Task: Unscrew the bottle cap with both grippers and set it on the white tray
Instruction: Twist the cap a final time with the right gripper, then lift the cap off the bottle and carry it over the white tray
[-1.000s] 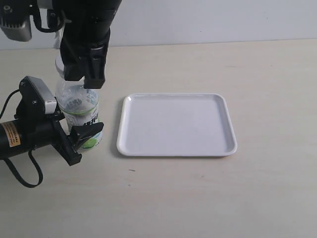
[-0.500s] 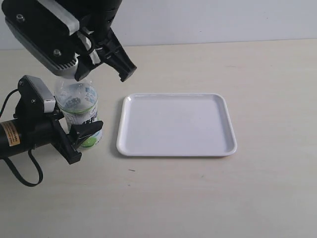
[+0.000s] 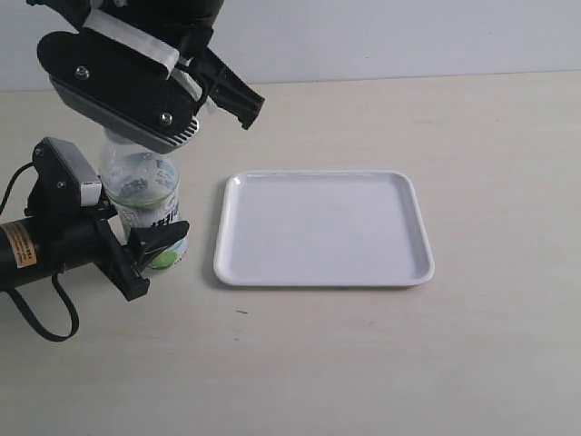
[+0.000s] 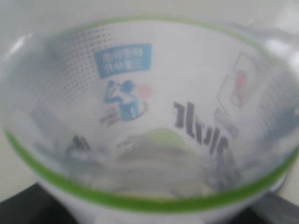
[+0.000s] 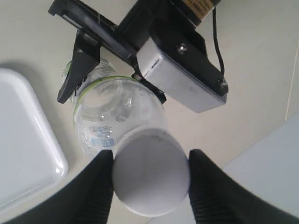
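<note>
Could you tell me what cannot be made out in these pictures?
Right wrist view: the cap covers the neck, so how far it is unscrewed is hidden.
Exterior view: the right gripper hides the cap.
Left wrist view: the blurred bottle fills the frame; label print is unreadable, and the left gripper is cut off.

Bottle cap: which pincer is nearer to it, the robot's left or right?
Right. The right pincer straddles the bottle cap, one finger on each side. The left pincer grips the bottle lower down, at its label, below the cap.
</note>
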### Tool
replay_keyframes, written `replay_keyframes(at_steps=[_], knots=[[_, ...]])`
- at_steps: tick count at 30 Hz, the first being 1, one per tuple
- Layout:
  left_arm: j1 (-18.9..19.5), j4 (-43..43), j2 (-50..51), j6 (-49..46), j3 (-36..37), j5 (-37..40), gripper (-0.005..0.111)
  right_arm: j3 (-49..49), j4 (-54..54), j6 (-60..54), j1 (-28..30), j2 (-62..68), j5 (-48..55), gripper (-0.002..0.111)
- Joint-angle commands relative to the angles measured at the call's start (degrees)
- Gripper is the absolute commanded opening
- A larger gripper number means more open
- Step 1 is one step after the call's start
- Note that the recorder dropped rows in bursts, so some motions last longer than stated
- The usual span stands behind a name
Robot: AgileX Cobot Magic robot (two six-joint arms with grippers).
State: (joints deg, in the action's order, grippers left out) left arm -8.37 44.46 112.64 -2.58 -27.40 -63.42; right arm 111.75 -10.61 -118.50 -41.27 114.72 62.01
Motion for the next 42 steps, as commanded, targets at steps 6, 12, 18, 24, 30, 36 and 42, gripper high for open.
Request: replay_keyframes(at_steps=[6, 12, 18, 24, 30, 36, 42], knots=[[-0.2, -1.0, -0.8, 0.0, -0.1, -3.4, 0.0, 0.0, -2.9, 16.6, -0.1, -7.4, 2.1, 0.0], [-0.2, -2.0, -0.8, 1.6, -0.1, -4.6, 0.0, 0.0, 6.5, 50.6, -0.1, -12.0, 2.1, 0.0], [-0.2, -2.7, -0.8, 7.0, -0.1, -5.6, 0.0, -0.2, 21.5, 86.1, 0.7, -13.8, 7.9, 0.0], [-0.2, -3.3, -0.4, 10.7, -0.1, -5.6, 0.0, -8.5, 20.9, 98.6, 7.0, -14.0, 7.9, 0.0], [-0.2, -3.3, 0.1, 10.7, -0.1, -5.4, 0.0, -27.4, 11.2, 100.8, 16.8, -13.9, -7.1, 0.0], [-0.2, -3.7, 0.1, 10.3, -0.1, -5.4, 0.0, -41.3, 9.0, 100.8, 18.7, -13.9, -24.1, 0.0], [-0.2, -3.7, 0.1, 10.3, -0.1, -5.4, 0.0, -48.3, 9.0, 100.8, 18.7, -13.8, -33.3, 0.0]])
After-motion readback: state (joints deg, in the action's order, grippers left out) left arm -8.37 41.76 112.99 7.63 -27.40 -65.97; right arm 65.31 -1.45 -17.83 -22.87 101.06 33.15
